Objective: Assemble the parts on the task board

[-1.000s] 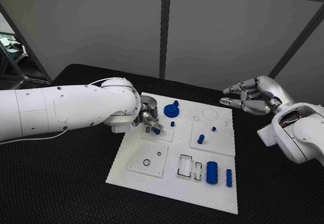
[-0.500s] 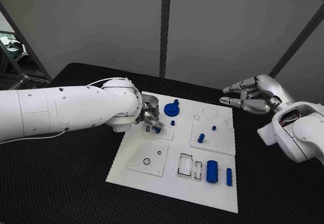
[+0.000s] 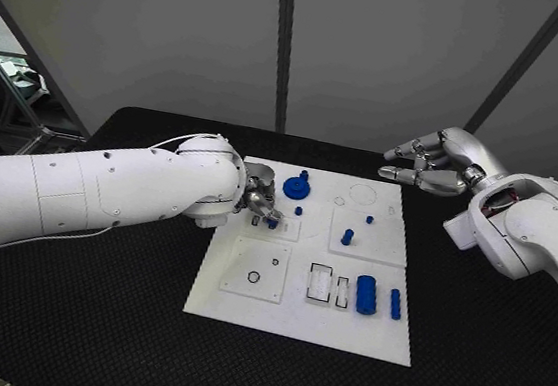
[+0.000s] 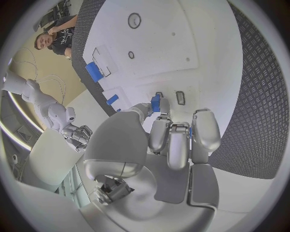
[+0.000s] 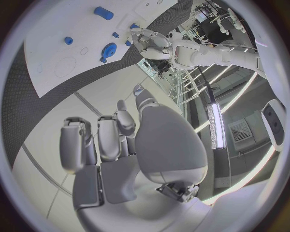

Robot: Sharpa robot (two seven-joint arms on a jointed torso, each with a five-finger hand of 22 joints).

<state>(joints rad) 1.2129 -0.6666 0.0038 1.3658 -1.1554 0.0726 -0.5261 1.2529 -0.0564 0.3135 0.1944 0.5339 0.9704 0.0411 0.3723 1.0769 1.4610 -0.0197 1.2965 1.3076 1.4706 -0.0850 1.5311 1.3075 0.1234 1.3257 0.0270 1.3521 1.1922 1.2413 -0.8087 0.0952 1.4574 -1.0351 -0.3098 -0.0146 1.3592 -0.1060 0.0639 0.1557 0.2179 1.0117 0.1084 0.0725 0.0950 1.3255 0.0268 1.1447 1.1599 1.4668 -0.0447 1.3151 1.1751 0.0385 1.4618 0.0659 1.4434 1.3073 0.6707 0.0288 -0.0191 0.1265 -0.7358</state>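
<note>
The white task board (image 3: 291,309) lies in the middle of the black table. My left hand (image 3: 257,206) hovers over the board's far left part and pinches a small blue part (image 3: 271,220) between thumb and finger; the left wrist view shows that blue part (image 4: 156,102) just above two small rectangular slots (image 4: 180,98). A blue round knob (image 3: 295,190), a short peg (image 3: 346,236), a thick cylinder (image 3: 366,297) and a narrow bar (image 3: 394,306) sit on the board. My right hand (image 3: 430,165) hangs behind the board's far right corner, fingers curled in, holding nothing.
Black mesh table (image 3: 82,311) surrounds the board on all sides. Grey wall panels stand behind the table's far edge. In the right wrist view the board (image 5: 48,53) lies well away from the curled fingers (image 5: 103,140).
</note>
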